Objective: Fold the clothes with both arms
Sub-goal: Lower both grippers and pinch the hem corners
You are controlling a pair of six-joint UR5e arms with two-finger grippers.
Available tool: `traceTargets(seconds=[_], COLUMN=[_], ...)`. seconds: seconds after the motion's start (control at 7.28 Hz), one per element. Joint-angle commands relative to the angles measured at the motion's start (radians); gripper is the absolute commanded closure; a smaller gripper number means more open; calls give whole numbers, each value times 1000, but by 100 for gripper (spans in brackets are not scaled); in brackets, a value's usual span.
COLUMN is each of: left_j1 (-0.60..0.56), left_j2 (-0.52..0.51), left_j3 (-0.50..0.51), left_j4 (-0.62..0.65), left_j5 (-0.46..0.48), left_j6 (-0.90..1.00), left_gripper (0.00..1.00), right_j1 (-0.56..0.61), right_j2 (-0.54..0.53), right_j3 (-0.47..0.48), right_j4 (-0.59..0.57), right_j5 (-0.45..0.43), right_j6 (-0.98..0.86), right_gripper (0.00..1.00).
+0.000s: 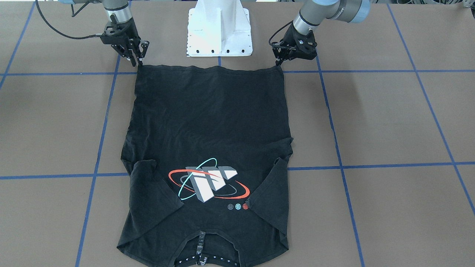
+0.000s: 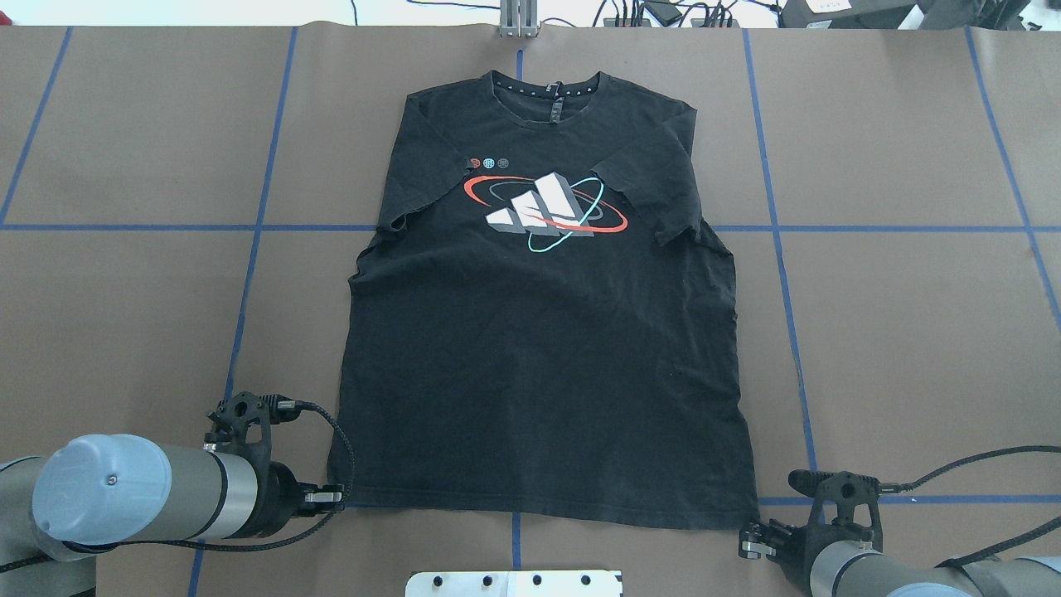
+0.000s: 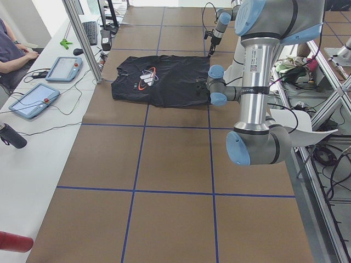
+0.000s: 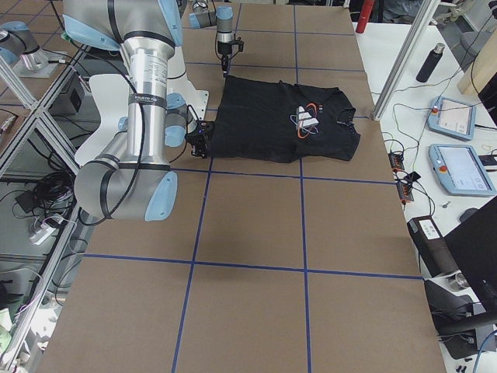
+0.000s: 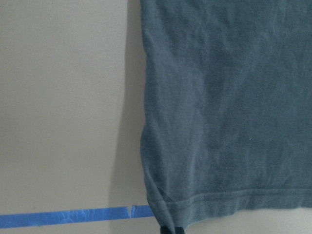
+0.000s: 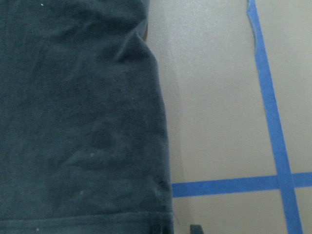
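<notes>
The black T-shirt (image 1: pixel 207 122) (image 2: pixel 539 348) lies flat on the brown table, graphic up, both sleeves folded inward, collar away from the robot. My left gripper (image 1: pixel 278 62) is at the hem corner on my left (image 2: pixel 330 497). In the left wrist view its tip (image 5: pixel 168 230) shows as one dark piece on the corner of the cloth (image 5: pixel 229 97), so it looks shut on it. My right gripper (image 1: pixel 135 59) is at the other hem corner (image 2: pixel 748 546). In the right wrist view two fingertips (image 6: pixel 156 229) stand apart astride the shirt's edge (image 6: pixel 73 122), so it is open.
The white pedestal base (image 1: pixel 219 29) stands between the arms, just behind the hem. Blue tape lines (image 2: pixel 249 228) grid the table. A side bench with tablets (image 3: pixel 60 68), a seated person (image 3: pixel 11 44) and an aluminium post (image 3: pixel 82 38) lie beyond the collar end.
</notes>
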Motion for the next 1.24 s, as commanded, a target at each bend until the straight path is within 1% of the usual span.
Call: traceTargets(seconds=[0.0,0.55,0.69,0.82,0.96,1.1], left_j1=[0,0,0,0,0,0], left_j2=[0,0,0,0,2,2], left_j3=[-1,-1,-1,-1,-1,-1], left_j4=[0,0,0,0,0,-2], left_j5=[0,0,0,0,0,-18], left_j6=[0,0,0,-1,0,-1], left_gripper=[100,100,100,100,100,100], right_j1=[-1,-1,-1,3,11,22], right_j2=[1,1,12,59,73,63], right_j3=[0,-2,-3,-40,-52,-39], right_j4=[0,0,-2,-2,-2,-2], right_j5=[0,-2,-2,-8,-12,-11], right_j6=[0,0,-1,-2,-3,-5], right_gripper=[68,68,68,68,69,82])
